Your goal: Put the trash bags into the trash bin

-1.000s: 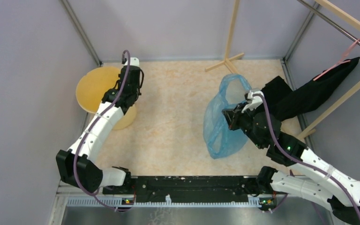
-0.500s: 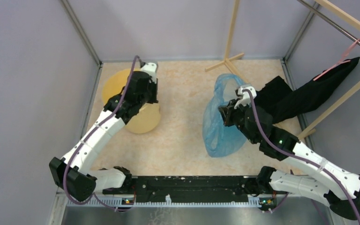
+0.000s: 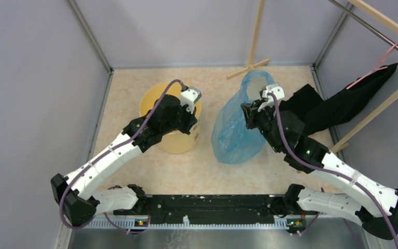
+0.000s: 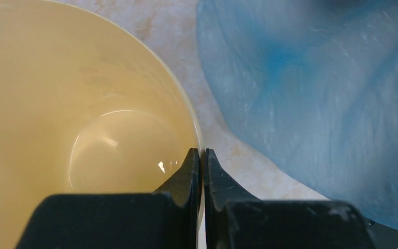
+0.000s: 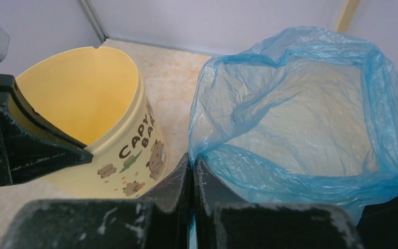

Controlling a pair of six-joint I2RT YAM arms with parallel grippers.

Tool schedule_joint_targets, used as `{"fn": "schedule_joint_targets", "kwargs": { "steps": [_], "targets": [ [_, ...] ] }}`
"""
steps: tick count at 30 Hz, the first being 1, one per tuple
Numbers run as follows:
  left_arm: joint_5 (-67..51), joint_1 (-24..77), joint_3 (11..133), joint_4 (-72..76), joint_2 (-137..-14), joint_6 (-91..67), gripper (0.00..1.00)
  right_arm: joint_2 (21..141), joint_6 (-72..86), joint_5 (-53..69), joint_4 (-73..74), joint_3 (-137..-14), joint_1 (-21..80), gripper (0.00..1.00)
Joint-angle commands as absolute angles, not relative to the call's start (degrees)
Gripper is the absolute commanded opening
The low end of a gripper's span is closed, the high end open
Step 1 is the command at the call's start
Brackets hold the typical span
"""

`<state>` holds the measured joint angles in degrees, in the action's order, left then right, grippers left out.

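The pale-yellow trash bin (image 3: 173, 142) stands on the floor left of centre, its rim pinched by my shut left gripper (image 3: 193, 115). In the left wrist view the rim (image 4: 184, 104) runs between the closed fingers (image 4: 202, 155), the bin's empty inside to the left. The light-blue trash bag (image 3: 233, 137) lies just right of the bin, mouth open. My right gripper (image 3: 249, 116) is shut on the bag's edge. In the right wrist view the film (image 5: 295, 104) comes out of the closed gripper (image 5: 193, 161), with the bin (image 5: 109, 124) to the left.
A black cloth (image 3: 342, 106) hangs from a wooden rack (image 3: 378, 111) at the right. A wooden stand (image 3: 251, 67) stands at the back. Grey walls close in the floor on three sides.
My left gripper has dragged the bin rightward from the far left corner toward the centre. My right gripper has lifted the bag's edge a little, and bin and bag now sit side by side.
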<state>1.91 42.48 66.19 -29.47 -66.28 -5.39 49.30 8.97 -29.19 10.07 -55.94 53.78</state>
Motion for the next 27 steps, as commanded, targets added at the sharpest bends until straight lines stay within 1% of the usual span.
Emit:
{"fn": "schedule_joint_targets", "kwargs": {
  "steps": [1, 4, 7, 8, 10, 11, 13, 15, 19, 20, 21, 22, 24, 27],
  "targets": [
    [-2.69, 44.9, 66.12, -23.86, -65.01, -3.96, 0.0, 49.39, 7.14, -30.3, 7.4, -58.93, 53.79, 0.0],
    [-6.21, 45.88, 64.85, -21.34, -63.84, -4.21, 0.0, 48.07, 7.78, -30.21, 8.7, -59.31, 53.79, 0.0],
    [-6.9, 46.65, 64.08, -20.28, -63.55, -4.18, 0.0, 45.88, 9.1, -30.93, 9.86, -59.37, 53.79, 0.0],
    [-7.16, 46.73, 64.12, -20.45, -63.94, -3.91, 0.01, 44.98, 9.28, -30.71, 9.97, -59.24, 53.79, 0.0],
    [-8.42, 46.76, 64.62, -21.31, -64.65, -3.39, 0.06, 43.61, 9.11, -30.09, 10.52, -59.39, 53.8, 0.0],
    [-8.76, 46.76, 64.6, -21.41, -64.57, -3.27, 0.13, 43.09, 8.87, -29.99, 11.35, -59.72, 53.79, 0.0],
    [-8.0, 46.76, 64.05, -20.82, -63.17, -3.69, 0.29, 42.3, 8.52, -30.76, 12.64, -60.77, 53.79, 0.0],
    [-7.1, 46.81, 62.85, -19.09, -60.37, -3.94, 0.42, 41.85, 7.81, -31.32, 13.53, -61.9, 53.79, 0.0],
    [-6.33, 46.41, 59.05, -13.75, -51.15, -4.31, 0.75, 42.63, 4.74, -29.47, 14.52, -65.59, 53.77, 0.0],
    [-6.1, 46.21, 57.65, -11.89, -48.82, -4.27, 0.81, 43.2, 4.01, -28.92, 14.27, -66.61, 53.79, 0.0],
    [-5.64, 45.99, 56.34, -10.15, -46.22, -4.41, 0.85, 43.84, 3.36, -28.21, 13.58, -67.51, 53.79, 0.0],
    [-4.58, 45.8, 54.87, -7.83, -43.87, -4.55, 0.88, 44.6, 2.58, -27.16, 12.64, -68.31, 53.8, 0.0],
    [-1.11, 45.2, 52.45, -5.03, -39.67, -5.07, 0.91, 46.72, 0.83, -24.25, 10.22, -70.52, 53.79, 0.0],
    [8.12, 44.06, 49.77, -3.57, -35.17, -6.7, 0.94, 52.84, -1.48, -18.99, 7.96, -76.83, 53.79, 0.0]
  ]
}}
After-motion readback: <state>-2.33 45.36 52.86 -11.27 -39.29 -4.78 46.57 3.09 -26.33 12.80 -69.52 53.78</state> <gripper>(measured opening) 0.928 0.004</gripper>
